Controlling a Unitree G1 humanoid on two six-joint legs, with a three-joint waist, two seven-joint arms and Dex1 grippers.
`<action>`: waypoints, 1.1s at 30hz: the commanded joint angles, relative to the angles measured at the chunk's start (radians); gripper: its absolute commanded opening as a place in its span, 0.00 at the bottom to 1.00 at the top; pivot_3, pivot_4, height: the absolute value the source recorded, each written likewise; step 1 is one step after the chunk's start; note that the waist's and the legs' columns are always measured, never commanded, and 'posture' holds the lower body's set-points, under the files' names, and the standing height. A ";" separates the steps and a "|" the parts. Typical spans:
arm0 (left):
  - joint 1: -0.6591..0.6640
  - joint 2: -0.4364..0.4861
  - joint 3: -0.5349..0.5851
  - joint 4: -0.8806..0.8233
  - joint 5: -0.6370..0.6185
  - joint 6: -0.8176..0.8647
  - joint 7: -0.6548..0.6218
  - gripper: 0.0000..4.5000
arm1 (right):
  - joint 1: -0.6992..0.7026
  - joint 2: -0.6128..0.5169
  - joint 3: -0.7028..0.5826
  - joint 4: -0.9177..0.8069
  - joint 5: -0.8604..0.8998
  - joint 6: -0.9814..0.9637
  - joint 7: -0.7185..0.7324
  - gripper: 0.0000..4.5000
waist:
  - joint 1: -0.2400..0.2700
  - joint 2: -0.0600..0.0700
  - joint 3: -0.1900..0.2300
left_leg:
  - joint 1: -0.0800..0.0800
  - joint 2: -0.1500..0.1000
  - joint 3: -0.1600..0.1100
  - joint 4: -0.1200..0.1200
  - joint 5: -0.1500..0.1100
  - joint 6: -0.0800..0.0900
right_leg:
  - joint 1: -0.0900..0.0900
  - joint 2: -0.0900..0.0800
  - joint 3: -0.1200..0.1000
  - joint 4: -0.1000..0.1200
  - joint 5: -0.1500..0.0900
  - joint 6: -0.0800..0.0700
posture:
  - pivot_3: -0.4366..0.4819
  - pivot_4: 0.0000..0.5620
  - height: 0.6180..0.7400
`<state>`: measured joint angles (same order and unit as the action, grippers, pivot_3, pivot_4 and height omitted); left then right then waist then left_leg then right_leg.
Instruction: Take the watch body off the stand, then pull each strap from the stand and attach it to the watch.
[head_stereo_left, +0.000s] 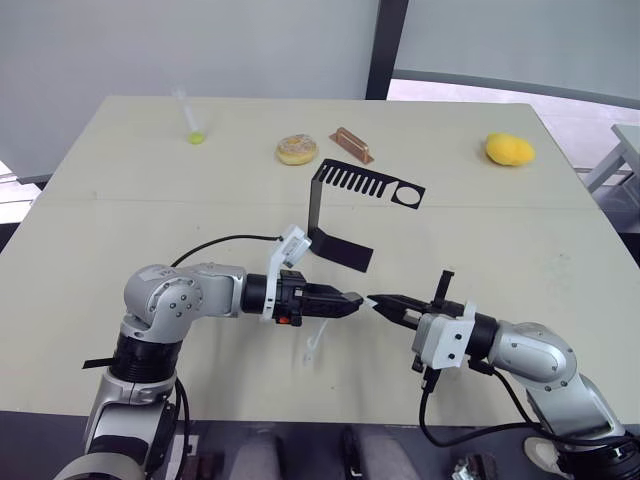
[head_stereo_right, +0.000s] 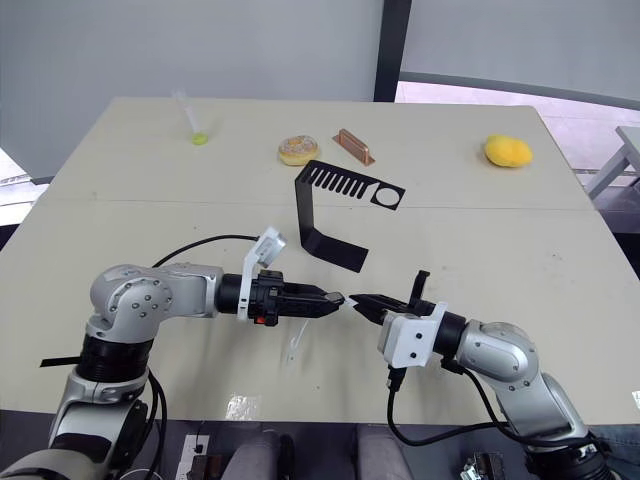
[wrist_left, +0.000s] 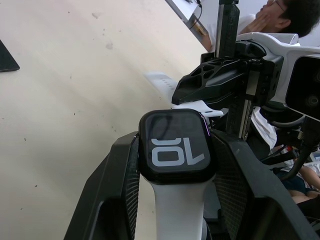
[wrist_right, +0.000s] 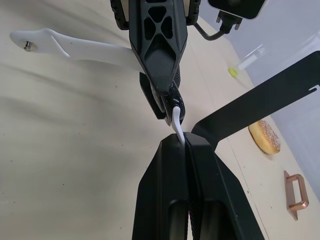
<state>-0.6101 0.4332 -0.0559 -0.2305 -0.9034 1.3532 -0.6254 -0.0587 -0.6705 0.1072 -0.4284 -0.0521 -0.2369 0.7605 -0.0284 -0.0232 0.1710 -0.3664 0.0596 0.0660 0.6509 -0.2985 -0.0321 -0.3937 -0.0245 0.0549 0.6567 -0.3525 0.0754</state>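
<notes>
The watch body (wrist_left: 175, 145), black with white digits on its screen, sits clamped between my left gripper's (head_stereo_left: 345, 301) fingers. One white strap (wrist_left: 177, 210) (head_stereo_left: 315, 344) is joined to it and hangs below the left gripper. My right gripper (head_stereo_left: 385, 303) faces the left one tip to tip over the near middle of the table, shut on the second white strap (wrist_right: 177, 125). That strap's end touches the free edge of the watch body (wrist_left: 198, 106). The black stand (head_stereo_left: 318, 205) is upright behind both grippers, with its slotted top plate (head_stereo_left: 365, 183) bare.
Along the far side of the table (head_stereo_left: 120, 230) lie a clear tube with a green end (head_stereo_left: 192, 122), a donut (head_stereo_left: 297, 149), a copper-brown plate with a raised open handle and a yellow object (head_stereo_left: 509, 149). A person (wrist_left: 280, 15) sits beyond the table's right side.
</notes>
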 joint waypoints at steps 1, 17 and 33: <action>-0.006 -0.038 -0.039 -0.064 -0.038 0.008 -0.020 0.35 | -0.028 0.023 0.022 -0.043 0.013 -0.006 -0.008 0.00 | 0.000 0.000 0.000 | 0.000 0.000 0.000 0.000 0.000 0.000 | 0.000 0.000 0.000 0.000 0.000 0.000 | 0.48 0.27 1.00; -0.005 -0.055 -0.040 -0.066 -0.033 0.004 -0.008 0.35 | -0.034 0.035 0.040 -0.045 0.015 0.019 0.001 0.00 | 0.000 0.000 0.000 | 0.000 0.000 0.000 0.000 0.000 0.000 | 0.000 0.000 0.000 0.000 0.000 0.000 | 0.48 0.27 1.00; -0.004 -0.054 -0.043 -0.069 -0.034 0.005 -0.009 0.35 | -0.043 0.052 0.056 -0.031 0.006 0.020 0.002 0.00 | 0.000 0.000 0.000 | 0.000 0.000 0.000 0.000 0.000 0.000 | 0.000 0.000 0.000 0.000 0.000 0.000 | 0.48 0.27 1.00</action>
<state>-0.6100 0.4194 -0.0535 -0.2305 -0.8951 1.3540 -0.6049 -0.0725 -0.6397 0.1248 -0.4199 -0.0601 -0.1955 0.7607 -0.0284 -0.0232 0.1710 -0.3665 0.0596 0.0660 0.6508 -0.2985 -0.0321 -0.3938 -0.0246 0.0549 0.6566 -0.3525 0.0754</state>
